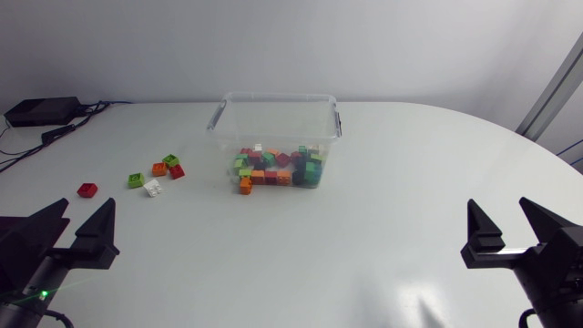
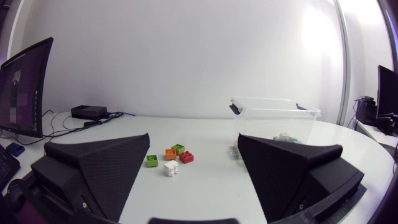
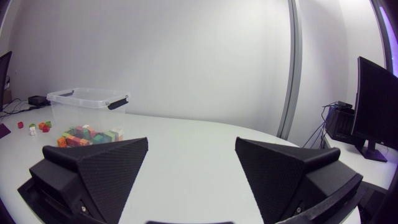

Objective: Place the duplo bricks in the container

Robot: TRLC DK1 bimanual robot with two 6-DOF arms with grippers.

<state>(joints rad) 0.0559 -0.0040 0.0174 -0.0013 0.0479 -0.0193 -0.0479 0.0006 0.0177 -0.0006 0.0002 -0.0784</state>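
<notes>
A clear plastic container (image 1: 278, 96) stands at the table's middle back, with several coloured duplo bricks (image 1: 278, 169) piled in it. Left of it lie loose bricks: a green one (image 1: 170, 160), an orange one (image 1: 159, 169), a red one (image 1: 177, 170), a light green one (image 1: 135, 180), a white one (image 1: 152, 189), and another red one (image 1: 87, 189) further left. My left gripper (image 1: 86, 214) stands open at the front left, empty, with the loose bricks (image 2: 170, 158) and the container (image 2: 273, 112) ahead of it. My right gripper (image 1: 499, 211) is open and empty at the front right, the container (image 3: 81, 102) far ahead.
A black box (image 1: 41, 110) with cables (image 1: 64, 130) sits at the table's back left corner. White tabletop (image 1: 364, 237) stretches between both grippers and the container.
</notes>
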